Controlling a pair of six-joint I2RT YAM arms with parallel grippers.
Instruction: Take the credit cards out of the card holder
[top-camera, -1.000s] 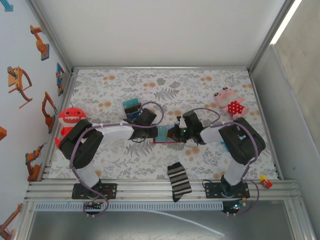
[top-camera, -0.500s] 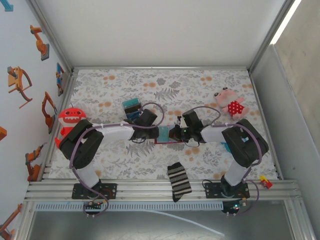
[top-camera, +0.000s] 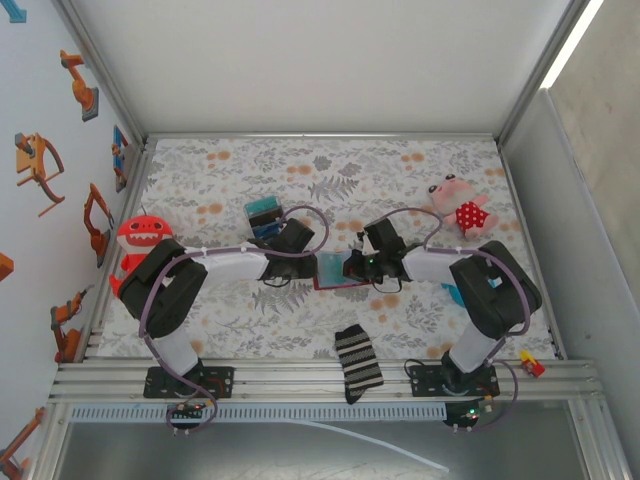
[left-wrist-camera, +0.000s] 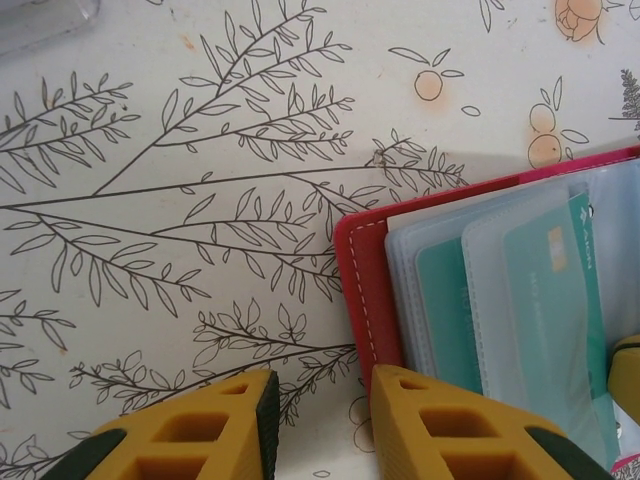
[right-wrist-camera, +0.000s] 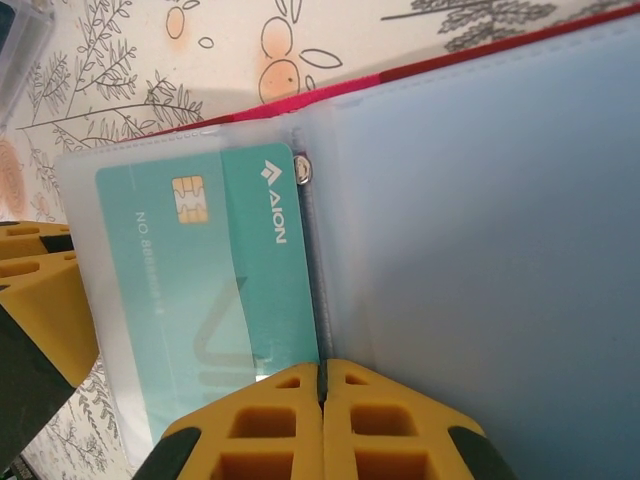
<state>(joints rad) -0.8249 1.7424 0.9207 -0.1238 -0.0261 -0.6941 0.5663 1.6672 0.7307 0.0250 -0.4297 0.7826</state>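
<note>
two arms: meeting tip to tip at table centre, left gripper in from 9 o'clock, right gripper from 3 o'clock, probably so one steadies while the other pulls.
holder: dark-red folding card holder lies open and flat between them, clear blue-grey sleeves facing up.
cards: teal plastic credit card sits inside its sleeve; none is out yet.
left jaws: narrowly apart, only cloth between them, one finger just over the holder's red edge, seemingly lining up on a sleeve.
right jaws: pressed together by the sleeve hinge, likely pinning the holder; whether a sleeve edge is pinched i cannot tell.
surface: flat floral-print tablecloth.
room: white panels in an aluminium frame.
bystanders: pink plush toy at 2 o'clock, red plush toy at 9, striped sock at 6.
</note>
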